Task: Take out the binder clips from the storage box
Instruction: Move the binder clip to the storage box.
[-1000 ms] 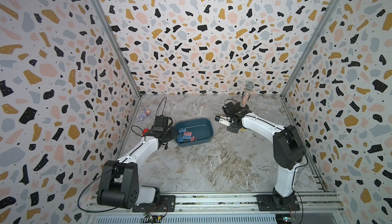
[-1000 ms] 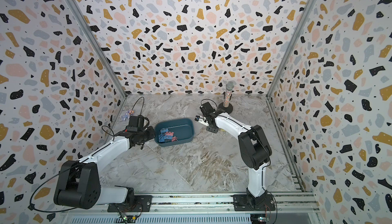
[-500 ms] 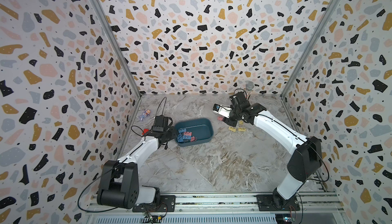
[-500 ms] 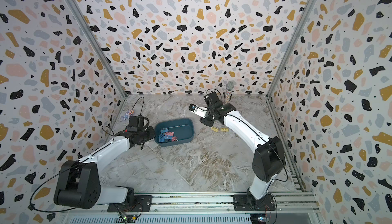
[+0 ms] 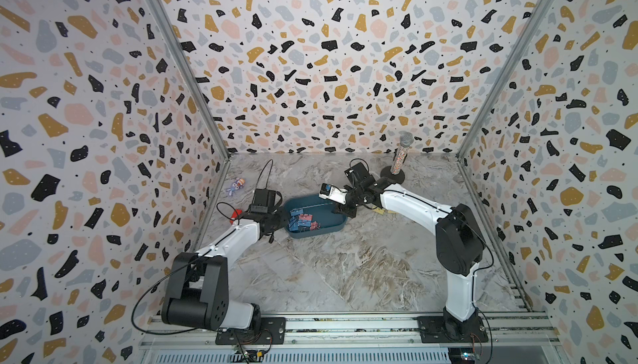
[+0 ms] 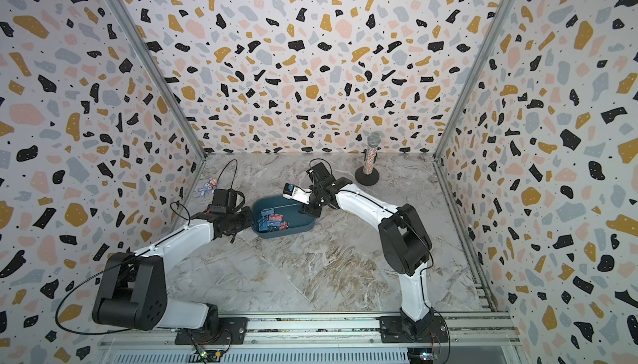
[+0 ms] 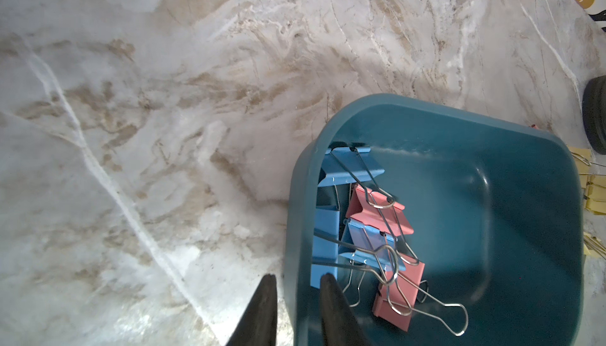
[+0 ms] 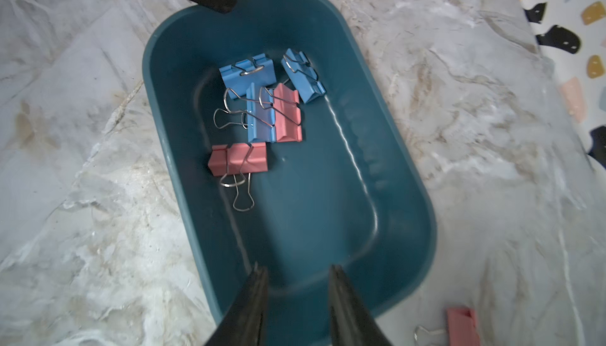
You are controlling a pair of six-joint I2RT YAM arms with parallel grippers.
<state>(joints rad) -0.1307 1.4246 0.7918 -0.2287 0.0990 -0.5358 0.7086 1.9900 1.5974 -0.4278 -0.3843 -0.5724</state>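
The storage box (image 5: pixel 328 219) (image 6: pixel 297 220) is a dark teal tub in mid-table. Several blue and pink binder clips (image 8: pixel 262 111) (image 7: pixel 370 229) (image 5: pixel 302 220) lie bunched at its left end. My left gripper (image 7: pixel 298 283) (image 5: pixel 281 222) is shut on the box's left wall (image 7: pixel 295 229), one finger inside and one outside. Over the box's bare right end (image 8: pixel 311 213) my right gripper (image 8: pixel 296 272) (image 5: pixel 341 209) hovers open, with nothing between its fingers. More binder clips lie on the table just right of the box: yellow ones (image 5: pixel 379 210) (image 7: pixel 595 193) and a pink one (image 8: pixel 462 326).
A glittery microphone (image 5: pixel 400 158) (image 6: pixel 371 158) stands on a round black base at the back right. A small purple toy figure (image 5: pixel 236 186) lies by the left wall, and a red block (image 5: pixel 236 213) sits behind my left arm. Patterned walls enclose three sides.
My right arm lifted off the table right of the box, leaving yellow clips there, and swung left over the box's right end. The left arm and the box have not moved.
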